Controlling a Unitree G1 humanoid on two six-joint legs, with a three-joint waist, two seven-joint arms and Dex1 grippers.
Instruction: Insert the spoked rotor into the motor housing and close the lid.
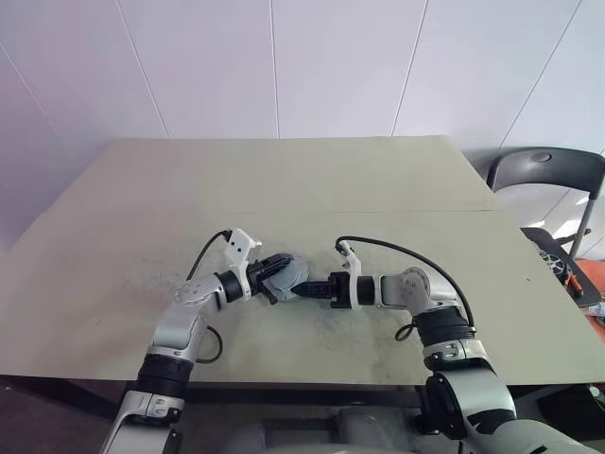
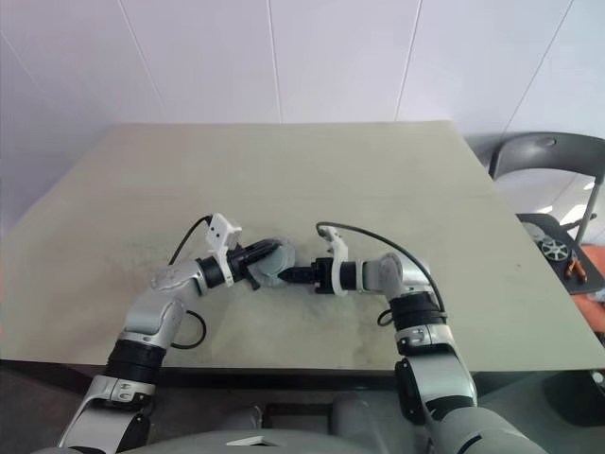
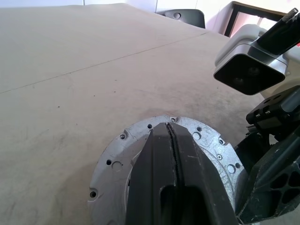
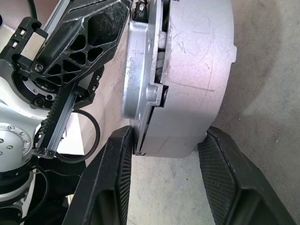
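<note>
- Left gripper point(image 1: 267, 280): jaws pressed fully together, clamped on the lid point(image 3: 140, 159).
- Right gripper point(image 4: 164, 164): jaws partly open, one pad on each side of the motor housing point(image 4: 197, 70); contact unclear.
- Housing and lid held together above the table point(image 1: 284, 180).

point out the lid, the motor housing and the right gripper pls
lid point(image 3: 112, 164): left wrist view, on its silvery face with the small holes.
motor housing point(image 4: 197, 75): right wrist view, on its grey cylindrical side wall.
right gripper point(image 4: 164, 187): right wrist view, midway between its two fingertips, below the housing.
</note>
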